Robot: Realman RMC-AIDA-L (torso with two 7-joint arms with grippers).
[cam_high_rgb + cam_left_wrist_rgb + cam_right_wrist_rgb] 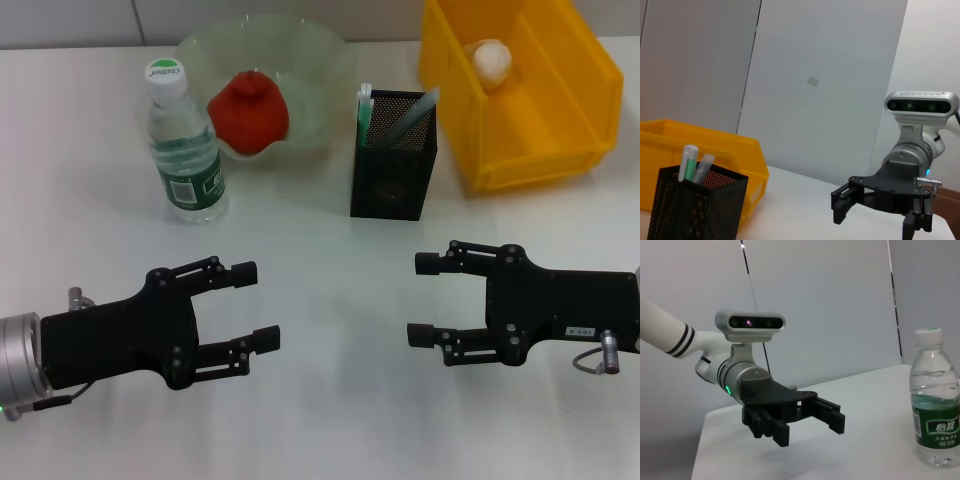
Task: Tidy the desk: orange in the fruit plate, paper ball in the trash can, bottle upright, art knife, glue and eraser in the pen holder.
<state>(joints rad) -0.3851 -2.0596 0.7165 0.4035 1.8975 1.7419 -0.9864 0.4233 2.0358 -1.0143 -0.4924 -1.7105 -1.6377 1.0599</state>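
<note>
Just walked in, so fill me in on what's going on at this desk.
A two-armed robot is tidying the desk, and nothing is being held. The left gripper and right gripper hover open over the near side of the table. The red fruit sits in the fruit plate, the paper ball in the yellow bin, the bottle stands upright, and the pen holder holds items.

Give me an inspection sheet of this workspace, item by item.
Surface: white table, bare in front.
Job's things: red fruit in the glass plate; bottle upright; paper ball in the yellow bin; pen holder holds items.
Clutter: nothing seen.
Grippers: left gripper and right gripper open, empty, low near the front.
Cables: short loop at the right wrist.
Surroundings: plain grey wall panels.
</note>
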